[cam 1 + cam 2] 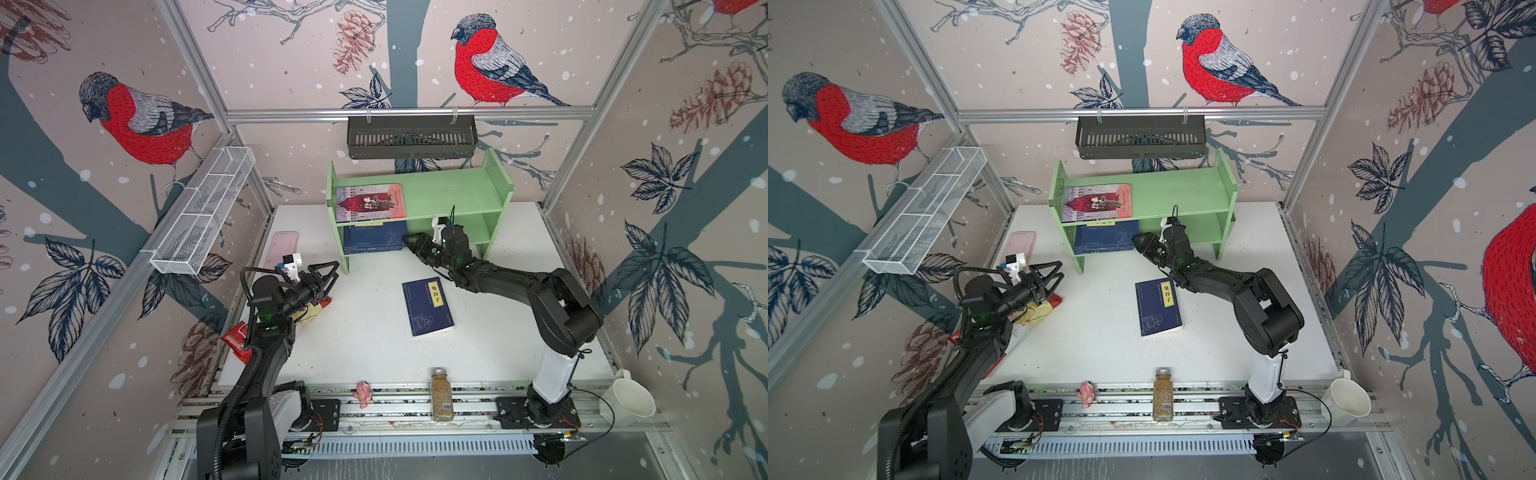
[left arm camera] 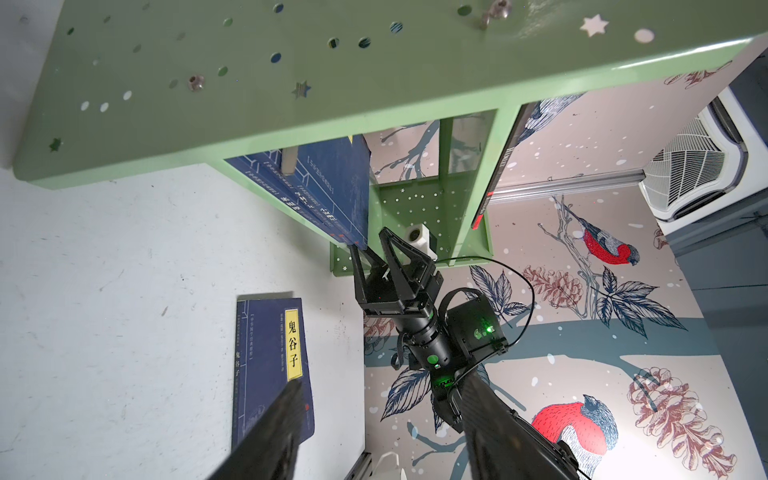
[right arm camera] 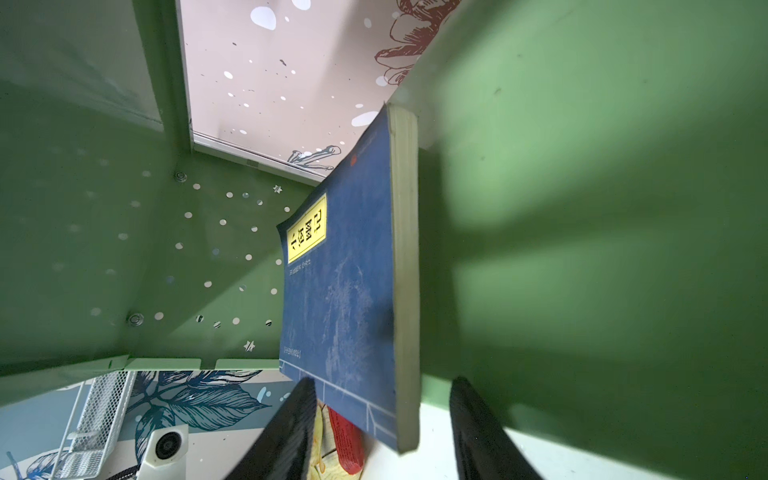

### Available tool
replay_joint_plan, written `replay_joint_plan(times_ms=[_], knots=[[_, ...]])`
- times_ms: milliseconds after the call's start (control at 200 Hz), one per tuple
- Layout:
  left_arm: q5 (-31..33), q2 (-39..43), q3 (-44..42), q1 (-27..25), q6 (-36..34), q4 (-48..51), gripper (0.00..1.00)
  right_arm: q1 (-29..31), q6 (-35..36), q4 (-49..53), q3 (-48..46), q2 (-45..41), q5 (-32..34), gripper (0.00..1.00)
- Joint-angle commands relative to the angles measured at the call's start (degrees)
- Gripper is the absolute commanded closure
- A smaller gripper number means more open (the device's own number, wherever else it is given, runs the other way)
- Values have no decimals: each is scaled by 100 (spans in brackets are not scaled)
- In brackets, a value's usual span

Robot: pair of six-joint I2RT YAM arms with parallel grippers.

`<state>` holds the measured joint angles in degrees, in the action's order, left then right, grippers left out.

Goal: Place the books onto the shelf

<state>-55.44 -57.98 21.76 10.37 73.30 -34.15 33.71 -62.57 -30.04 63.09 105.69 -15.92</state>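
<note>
The light green shelf (image 1: 449,187) (image 1: 1175,191) stands at the back of the table. A pink-red book (image 1: 370,203) (image 1: 1096,202) lies flat on its top tier. A stack of navy books (image 1: 376,237) (image 3: 345,291) lies on the lower tier's left part. My right gripper (image 1: 409,243) (image 3: 384,380) is open and straddles that stack's near corner, with a gap beside the page edge. Another navy book (image 1: 427,306) (image 2: 270,357) with a yellow label lies flat mid-table. My left gripper (image 1: 335,274) (image 2: 386,449) hovers open and empty at the left.
A black slotted basket (image 1: 411,137) hangs above the shelf and a white wire basket (image 1: 203,212) on the left wall. A pink slab (image 1: 282,247) and snack packets (image 1: 237,338) lie left. A spice jar (image 1: 441,395), pink toy (image 1: 362,394) and white cup (image 1: 627,399) line the front rail.
</note>
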Motion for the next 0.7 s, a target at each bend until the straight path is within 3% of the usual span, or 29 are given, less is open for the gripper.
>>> replay_joint_plan(times_ms=[0,695], knots=[[-68,32,-23,26,18,-285,38,-29,236,-151,-26,-73,54,47],[-63,17,-40,43,22,-336,37,-137,271,-441,43,39,-96,79]])
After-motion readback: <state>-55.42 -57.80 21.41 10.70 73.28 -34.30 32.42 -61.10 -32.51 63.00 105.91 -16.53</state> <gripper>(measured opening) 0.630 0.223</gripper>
